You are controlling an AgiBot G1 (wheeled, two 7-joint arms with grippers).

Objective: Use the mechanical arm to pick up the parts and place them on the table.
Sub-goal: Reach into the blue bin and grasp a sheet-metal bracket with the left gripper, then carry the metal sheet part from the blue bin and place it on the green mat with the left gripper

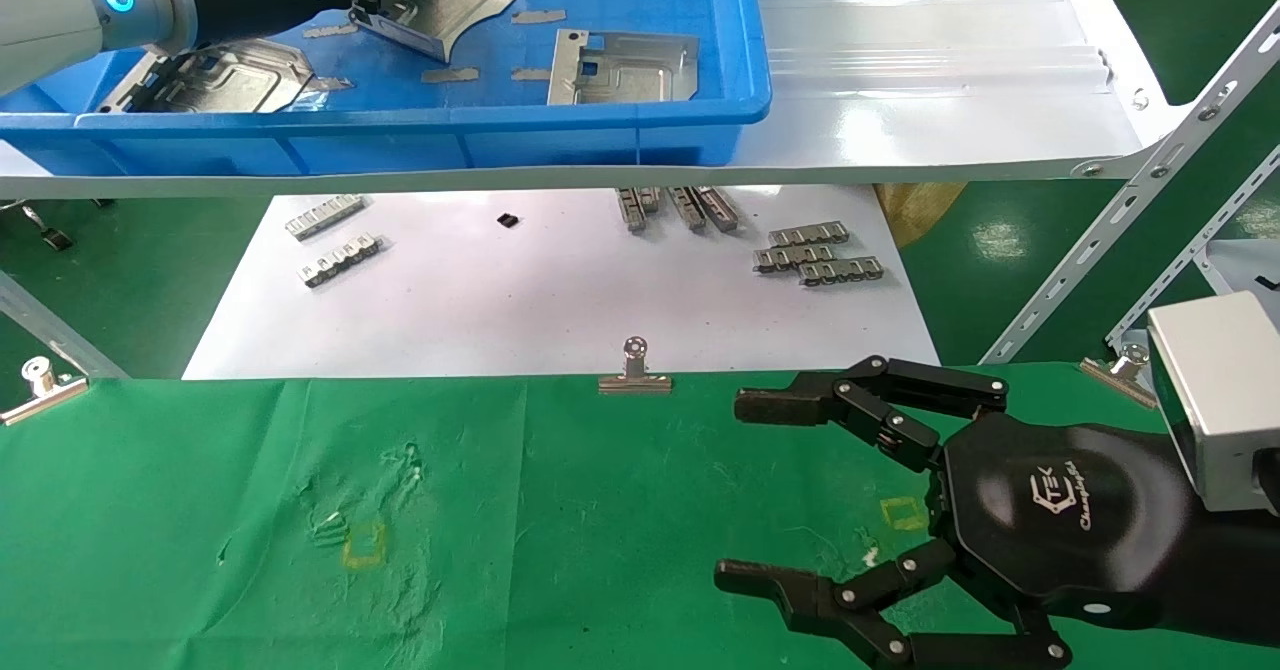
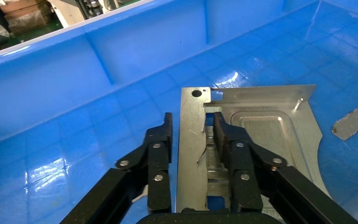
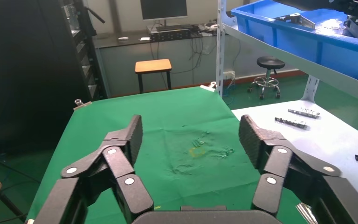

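- Green cloth covers the table in the foreground, wrinkled and marked with small yellow squares, and pinned at its far edge by a silver binder clip; beyond it lies a white sheet, and above that a shelf carries a blue plastic tray.
- Three parts lie in the tray; the one in hand is a thin stamped plate with a folded, tabbed edge standing up from the tray floor.
- That upright edge seems the reason for the grip: it gives the fingers something to pinch, where the flat body offers no purchase.
- The left gripper reaches into the tray's middle and straddles this flange, one finger on the outer side and one on the embossed inner side. The jaws are still partly open; in the wrist view the inner finger looks pressed to the metal, with a thin sliver of blue between the outer finger and the flange, so I cannot tell whether the pinch is complete.
- A second part rests flat near the tray's right end, and a third lies by the near wall, partly under the left arm.
- The right gripper hovers high over the cloth at the near right, fingers spread wide and empty, apparently parked.
- Small grey ribbed strips sit scattered on the white sheet.
- By my judgement no part has reached the table yet.
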